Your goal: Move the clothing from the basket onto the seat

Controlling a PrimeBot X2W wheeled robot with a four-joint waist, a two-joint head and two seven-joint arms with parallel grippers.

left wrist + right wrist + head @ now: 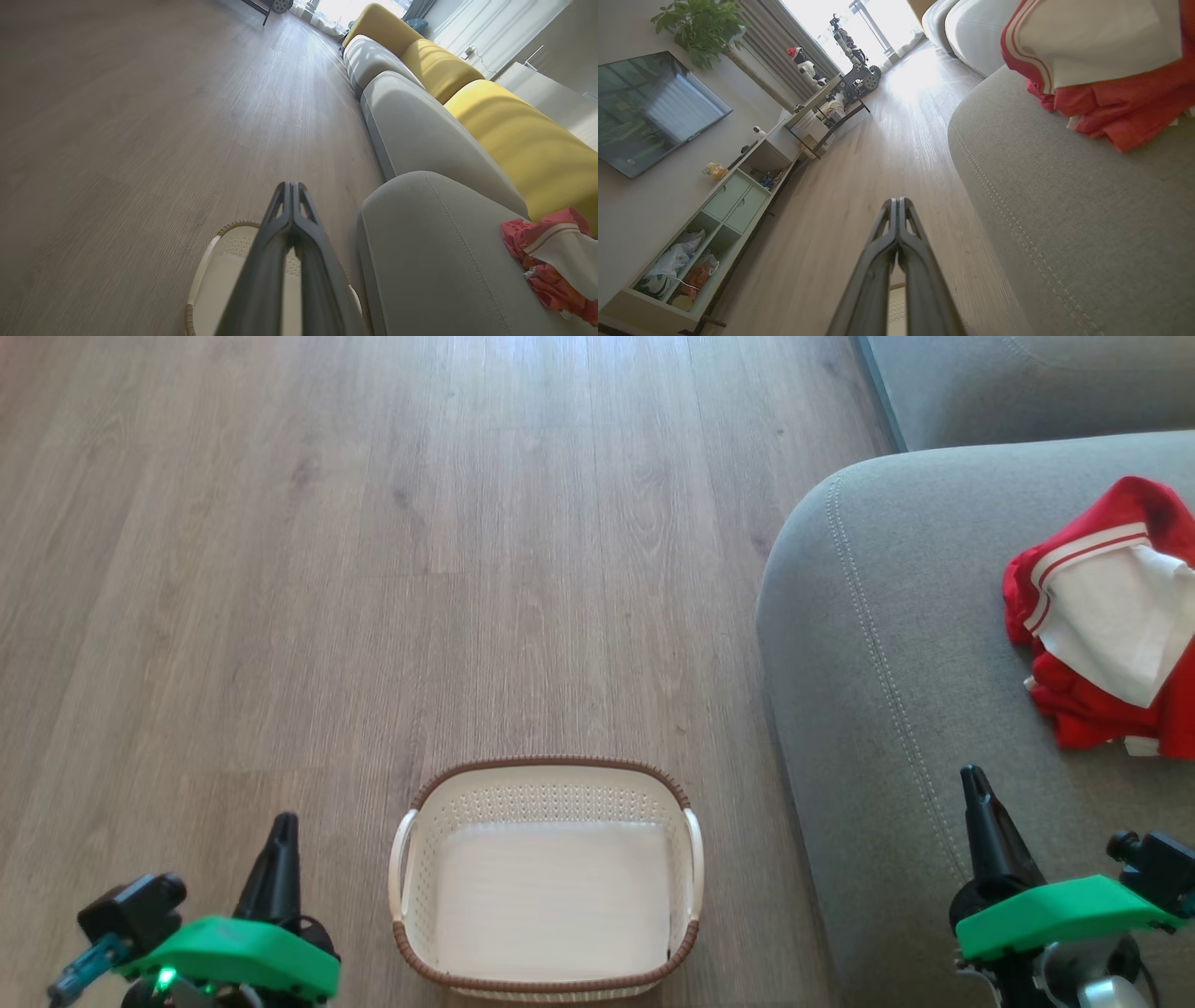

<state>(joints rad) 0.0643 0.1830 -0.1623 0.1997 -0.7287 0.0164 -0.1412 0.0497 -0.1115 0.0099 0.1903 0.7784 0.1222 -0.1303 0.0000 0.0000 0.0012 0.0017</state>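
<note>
1. Head view: the clothing (1111, 616) lies bunched on the seat (878, 663) at 3 o'clock, red with a white panel uppermost.
2. The basket (551, 763) stands on the floor (373, 523) at 6 o'clock with nothing in it. The clothing is off at its 2 o'clock, well apart.
3. The left hand (283, 826) at 7 o'clock and the right hand (974, 779) at 5 o'clock are both closed tight, holding nothing.
4. From where I stand, the moving looks still to be done.
</note>
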